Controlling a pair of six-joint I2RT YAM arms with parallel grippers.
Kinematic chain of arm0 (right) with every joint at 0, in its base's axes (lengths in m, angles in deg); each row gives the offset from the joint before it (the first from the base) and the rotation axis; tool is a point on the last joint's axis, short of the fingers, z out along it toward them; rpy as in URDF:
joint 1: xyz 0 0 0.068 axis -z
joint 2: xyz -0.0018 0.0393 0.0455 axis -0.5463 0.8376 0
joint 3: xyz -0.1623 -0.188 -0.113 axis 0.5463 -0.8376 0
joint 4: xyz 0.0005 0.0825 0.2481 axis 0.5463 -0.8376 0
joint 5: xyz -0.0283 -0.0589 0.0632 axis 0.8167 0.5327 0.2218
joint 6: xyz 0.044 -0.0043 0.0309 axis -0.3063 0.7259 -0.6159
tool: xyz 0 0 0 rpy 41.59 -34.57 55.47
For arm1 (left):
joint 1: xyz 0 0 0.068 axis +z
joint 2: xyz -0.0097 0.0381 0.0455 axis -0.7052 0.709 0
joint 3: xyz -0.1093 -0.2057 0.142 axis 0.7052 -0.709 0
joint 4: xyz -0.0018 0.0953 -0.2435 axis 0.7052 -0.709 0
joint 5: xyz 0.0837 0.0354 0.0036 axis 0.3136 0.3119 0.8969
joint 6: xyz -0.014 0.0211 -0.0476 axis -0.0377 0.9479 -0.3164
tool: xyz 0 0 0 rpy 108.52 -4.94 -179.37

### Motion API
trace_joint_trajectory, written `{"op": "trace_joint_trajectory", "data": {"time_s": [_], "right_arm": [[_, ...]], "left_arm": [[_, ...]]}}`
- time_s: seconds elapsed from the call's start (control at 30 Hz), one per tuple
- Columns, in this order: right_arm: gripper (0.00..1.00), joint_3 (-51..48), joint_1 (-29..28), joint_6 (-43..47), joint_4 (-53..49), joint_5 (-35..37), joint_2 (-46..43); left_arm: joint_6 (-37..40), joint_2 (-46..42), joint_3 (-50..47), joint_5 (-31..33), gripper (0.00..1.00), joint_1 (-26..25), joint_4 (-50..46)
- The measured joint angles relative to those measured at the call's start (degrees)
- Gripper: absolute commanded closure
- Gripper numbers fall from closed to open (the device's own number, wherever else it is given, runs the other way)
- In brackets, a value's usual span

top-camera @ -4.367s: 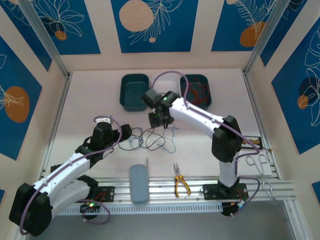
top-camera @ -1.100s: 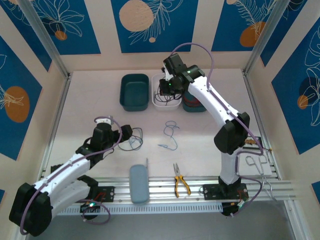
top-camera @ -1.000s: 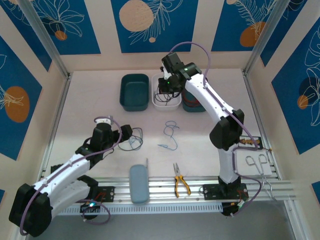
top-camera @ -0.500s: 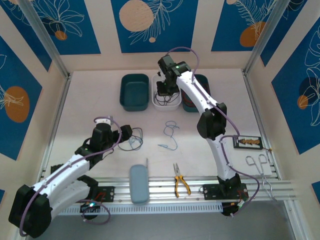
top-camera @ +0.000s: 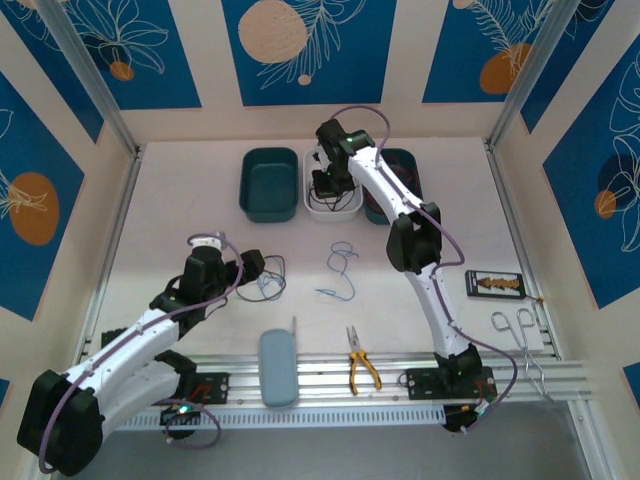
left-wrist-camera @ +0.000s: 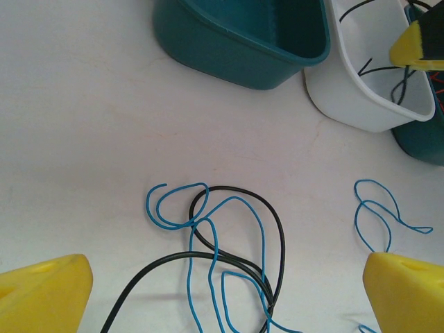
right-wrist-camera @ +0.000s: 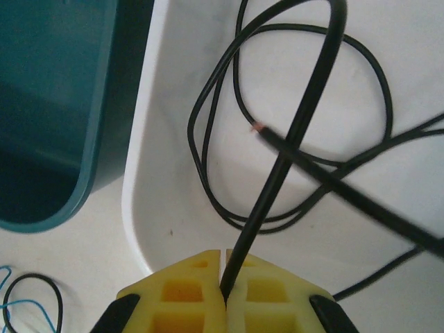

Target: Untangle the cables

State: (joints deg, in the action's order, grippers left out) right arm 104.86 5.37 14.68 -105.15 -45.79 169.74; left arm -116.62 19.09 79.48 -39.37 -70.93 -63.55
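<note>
Two hands, two states: my right hand (right-wrist-camera: 223, 277) is clamped on a black cable (right-wrist-camera: 298, 132) coiled in the white tray (right-wrist-camera: 149, 180) at the counter's (top-camera: 180, 200) 12 o'clock. My left hand (left-wrist-camera: 222, 295), fingers wide apart, hovers over a blue-and-black tangle (left-wrist-camera: 208, 229). Another blue cable (left-wrist-camera: 387, 211) lies at its 3 o'clock.

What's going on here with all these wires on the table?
It's an untangling job. The right tool is shut on a black cable whose loops lie in the white bin. The left tool hangs open above a tangle of blue and black cables on the table. One blue cable lies apart, mid-table.
</note>
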Motion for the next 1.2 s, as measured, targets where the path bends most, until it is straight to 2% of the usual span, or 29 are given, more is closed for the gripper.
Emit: {"op": "trace_joint_trajectory", "data": {"time_s": [0.83, 0.97, 1.2], "right_arm": [[0.97, 0.52, -0.52, -0.02, 1.14, -11.15, 2.84], [0.92, 0.52, -1.03, -0.07, 1.07, -10.86, 2.84], [0.72, 0.68, -0.85, -1.95, -0.13, -5.77, 2.82]], "left_arm": [[-0.02, 0.0, 0.0, 0.02, 0.0, 0.0, -0.15], [-0.02, 0.09, -0.02, 0.02, 0.0, 0.0, -0.15], [-0.02, 0.31, 0.0, 0.02, 0.0, 0.0, -0.13]]}}
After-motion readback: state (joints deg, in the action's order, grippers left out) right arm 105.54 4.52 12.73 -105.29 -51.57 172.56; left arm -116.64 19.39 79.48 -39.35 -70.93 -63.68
